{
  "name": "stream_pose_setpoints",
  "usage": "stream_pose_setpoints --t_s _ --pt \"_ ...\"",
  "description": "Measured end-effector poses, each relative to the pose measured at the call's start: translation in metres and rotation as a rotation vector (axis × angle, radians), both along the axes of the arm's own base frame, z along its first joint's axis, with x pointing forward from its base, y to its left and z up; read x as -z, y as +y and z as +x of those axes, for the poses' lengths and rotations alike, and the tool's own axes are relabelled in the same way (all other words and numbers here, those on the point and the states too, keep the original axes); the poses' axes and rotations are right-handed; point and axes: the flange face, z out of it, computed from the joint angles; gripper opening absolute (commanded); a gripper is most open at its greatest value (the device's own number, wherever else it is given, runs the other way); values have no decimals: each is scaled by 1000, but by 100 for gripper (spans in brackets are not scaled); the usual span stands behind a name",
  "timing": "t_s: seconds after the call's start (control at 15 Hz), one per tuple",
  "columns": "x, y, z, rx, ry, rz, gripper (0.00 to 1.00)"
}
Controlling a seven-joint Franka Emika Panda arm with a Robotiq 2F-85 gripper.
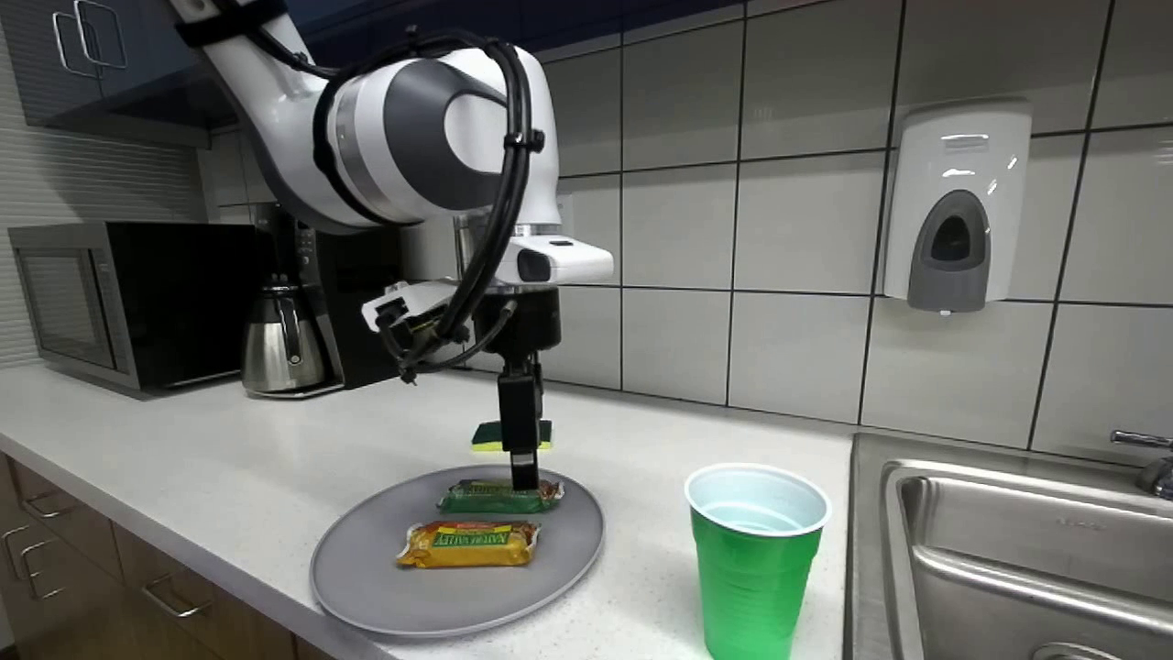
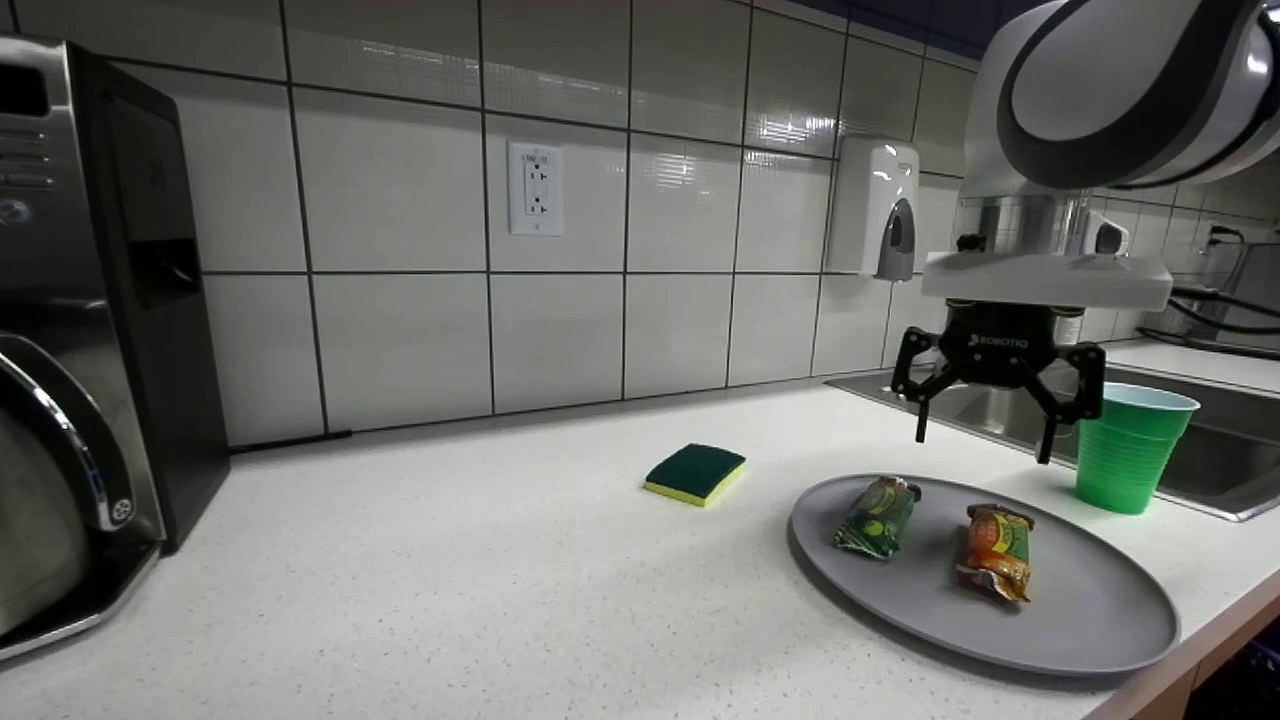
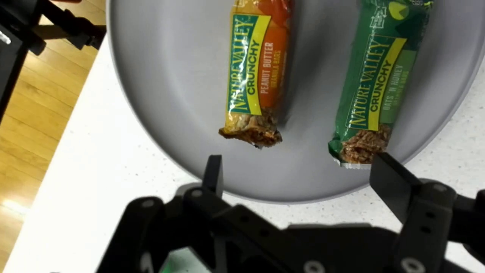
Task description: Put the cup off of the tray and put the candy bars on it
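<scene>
The round grey tray (image 1: pixel 367 587) lies on the counter and also shows in an exterior view (image 2: pixel 1090 625) and the wrist view (image 3: pixel 170 76). On it lie a yellow-gold candy bar (image 1: pixel 472 546) (image 2: pixel 998 550) (image 3: pixel 257 76) and a green candy bar (image 1: pixel 495 498) (image 2: pixel 880 515) (image 3: pixel 373 83), side by side and apart. The green cup (image 1: pixel 759 587) (image 2: pixel 1130 455) stands upright on the counter between tray and sink. My gripper (image 2: pixel 982 445) is open, empty and pointing down above the tray's sink-side part; its fingers (image 3: pixel 297 161) straddle the rim.
A green-and-yellow sponge (image 1: pixel 487 436) (image 2: pixel 695 472) lies behind the tray near the wall. A steel sink (image 1: pixel 1035 559) is beyond the cup. A coffee maker with steel jug (image 1: pixel 284 339) and a microwave (image 1: pixel 165 302) stand at the far end. The counter's front edge runs close to the tray.
</scene>
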Motion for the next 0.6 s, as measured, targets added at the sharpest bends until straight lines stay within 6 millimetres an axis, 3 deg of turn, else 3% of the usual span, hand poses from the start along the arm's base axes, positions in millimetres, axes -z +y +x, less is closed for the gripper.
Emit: stream_pose_setpoints --t_s 0.6 --pt "-47 15 -8 -288 9 -12 100"
